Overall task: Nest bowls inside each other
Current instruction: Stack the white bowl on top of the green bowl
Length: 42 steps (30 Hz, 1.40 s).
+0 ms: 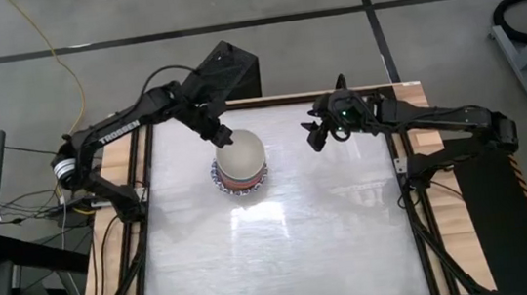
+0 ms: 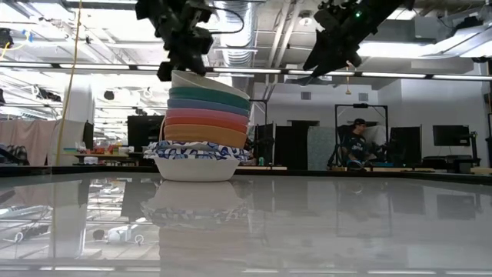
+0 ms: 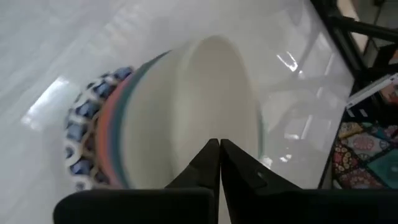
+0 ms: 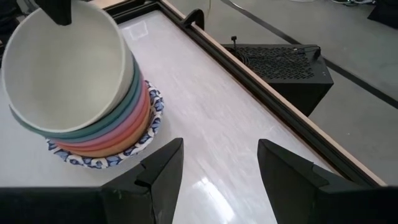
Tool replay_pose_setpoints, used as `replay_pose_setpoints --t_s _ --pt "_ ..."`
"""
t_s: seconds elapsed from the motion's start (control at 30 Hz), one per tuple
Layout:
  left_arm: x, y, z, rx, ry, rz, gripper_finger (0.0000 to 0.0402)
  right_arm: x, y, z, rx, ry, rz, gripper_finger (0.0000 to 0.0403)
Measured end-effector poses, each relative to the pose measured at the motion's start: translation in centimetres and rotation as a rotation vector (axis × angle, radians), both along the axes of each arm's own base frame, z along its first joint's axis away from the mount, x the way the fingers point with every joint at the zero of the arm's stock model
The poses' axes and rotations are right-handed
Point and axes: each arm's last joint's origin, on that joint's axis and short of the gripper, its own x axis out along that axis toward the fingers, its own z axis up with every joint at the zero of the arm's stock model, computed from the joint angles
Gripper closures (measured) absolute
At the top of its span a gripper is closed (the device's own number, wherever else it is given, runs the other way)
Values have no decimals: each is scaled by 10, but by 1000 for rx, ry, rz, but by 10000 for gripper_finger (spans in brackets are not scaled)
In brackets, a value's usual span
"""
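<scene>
Bowls (image 1: 239, 161) stacked; left gripper (image 1: 222, 135) jaws clenched above; right gripper (image 1: 321, 134) released; "TROSSEN" on left arm (image 1: 124, 124).

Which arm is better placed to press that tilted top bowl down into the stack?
Left, probably. The left gripper, shut, sits right at the rim of the tilted cream bowl atop the stack. The right gripper hangs open, well off to the side.

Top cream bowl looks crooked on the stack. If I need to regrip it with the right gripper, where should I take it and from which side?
Take the cream bowl by its rim, probably on the right-arm side, coming down from above. It sits tilted on the stack with that edge lower and its opening exposed. The shut left gripper already occupies the far-left rim, while the open right gripper hangs apart with clear table between.
</scene>
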Motion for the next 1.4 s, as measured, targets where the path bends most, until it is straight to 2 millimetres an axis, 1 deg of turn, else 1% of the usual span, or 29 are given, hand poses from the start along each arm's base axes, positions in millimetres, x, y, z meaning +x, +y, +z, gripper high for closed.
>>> replay_pose_setpoints --t_s 0.2,0.3,0.37,0.5,0.67,0.77,0.83,0.9,0.97,1.03,1.1,1.17,1.27,1.4 --pt "-5 0 -23 -37 44 12 401 -1 -4 0 0 0 -17 175" --pt "-3 0 -32 -60 17 13 401 -2 -5 0 0 0 -22 175" --pt "-3 0 -34 -79 8 18 401 -2 -5 0 0 0 -22 175" --pt "-4 -1 -31 -80 -1 25 401 -2 -5 0 -4 2 -19 175" --pt "-15 -7 -13 -52 -40 62 401 -1 -5 1 -5 -6 -13 175" --pt "-22 -19 5 -2 -107 70 401 1 -4 3 15 -42 39 175" --pt "-26 -32 19 51 -150 57 401 4 -4 7 13 -104 93 175" --pt "-28 -46 29 105 -187 43 401 10 -2 12 -4 -204 187 175" --pt "-31 -57 39 158 -232 41 401 19 1 14 -15 -309 288 175" --pt "-36 -65 47 208 -264 52 401 29 2 13 -28 -378 353 175" --pt "-40 -72 53 254 -285 79 401 42 4 7 -32 -409 400 175" --pt "-44 -77 56 282 -285 96 401 56 8 0 -43 -433 448 175" --pt "-50 -81 60 307 -289 125 401 78 16 -15 -65 -445 511 175" --pt "-61 -85 67 317 -315 154 401 98 28 -34 -83 -433 571 175"
